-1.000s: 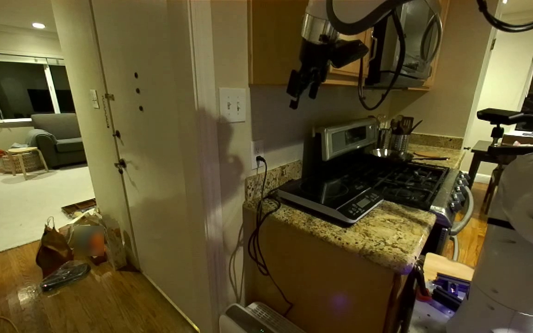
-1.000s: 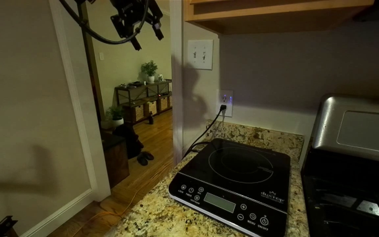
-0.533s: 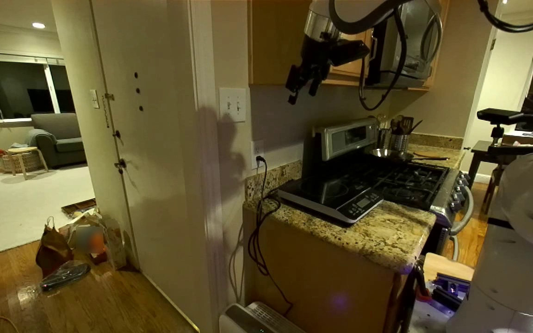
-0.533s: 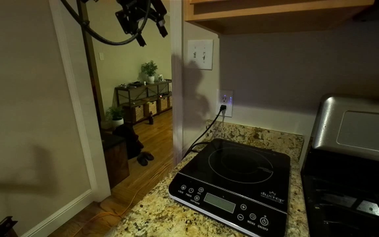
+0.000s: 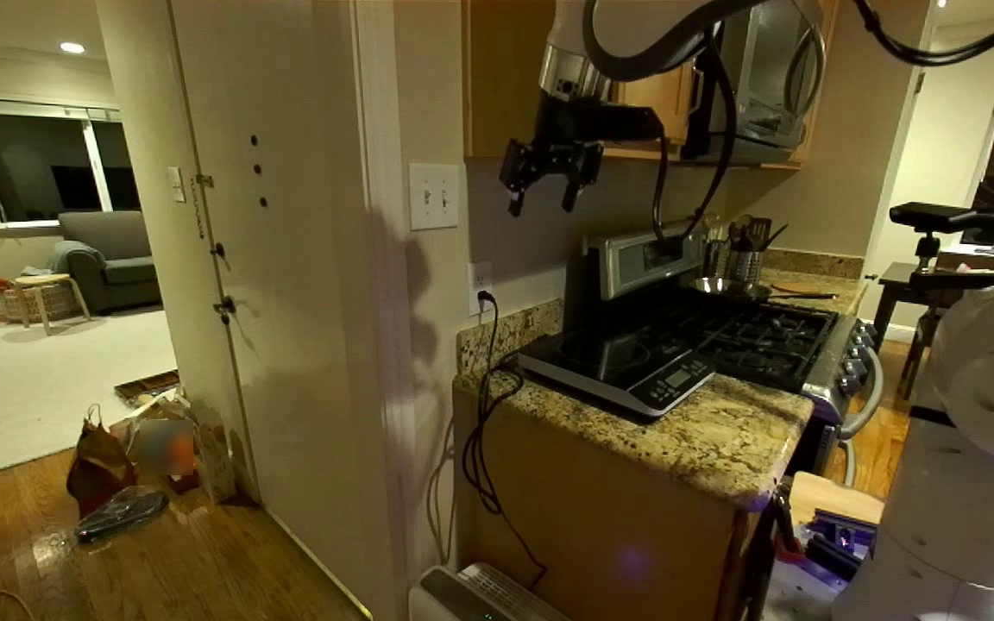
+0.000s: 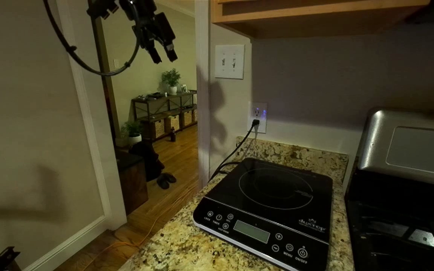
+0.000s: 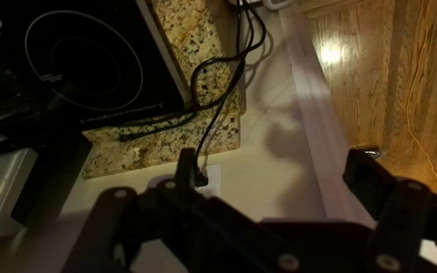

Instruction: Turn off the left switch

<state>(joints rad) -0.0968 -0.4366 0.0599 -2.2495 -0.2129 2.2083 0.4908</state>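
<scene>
Hanging in midair, apart from the wall plate point(image 6: 228, 62), the claw point(image 5: 543, 205) has its 2 fingers point(image 7: 185, 167) spread wide. The left switch point(image 6: 223, 61) is the left-hand toggle on that plate, can't tell from here if it's up or down lol. Lower down there's an outlet point(image 6: 257, 113) with a black cord point(image 7: 236, 77) plugged in, and a cooktop point(image 6: 273, 188) sits on the counter point(image 6: 175, 241).

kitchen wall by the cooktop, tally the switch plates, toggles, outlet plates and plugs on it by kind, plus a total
Switch plate: 1
Left toggle and right toggle: 2
Outlet plate: 1
Black plug in the outlet: 1
Total: 5
</scene>
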